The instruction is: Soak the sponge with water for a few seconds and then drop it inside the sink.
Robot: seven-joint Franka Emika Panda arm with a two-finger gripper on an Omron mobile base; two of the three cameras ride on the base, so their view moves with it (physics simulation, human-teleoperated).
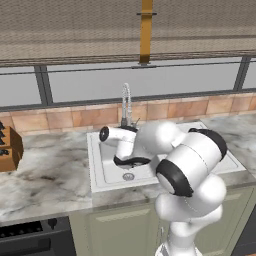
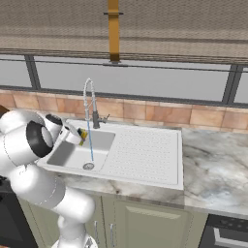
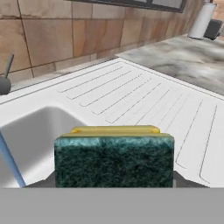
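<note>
The sponge fills the low middle of the hand view, dark green scouring face toward the camera and yellow body on top. My gripper is shut on the sponge, holding it above the left part of the sink. The water falls as a thin blue stream from the faucet to the drain. In the hand view the water runs just left of the sponge, with a gap between them. My fingers show at both sides of the sponge there.
The ribbed drainboard lies right of the basin. A wooden knife block stands on the marble counter at far left. The tiled wall runs behind. A white canister stands on the far counter.
</note>
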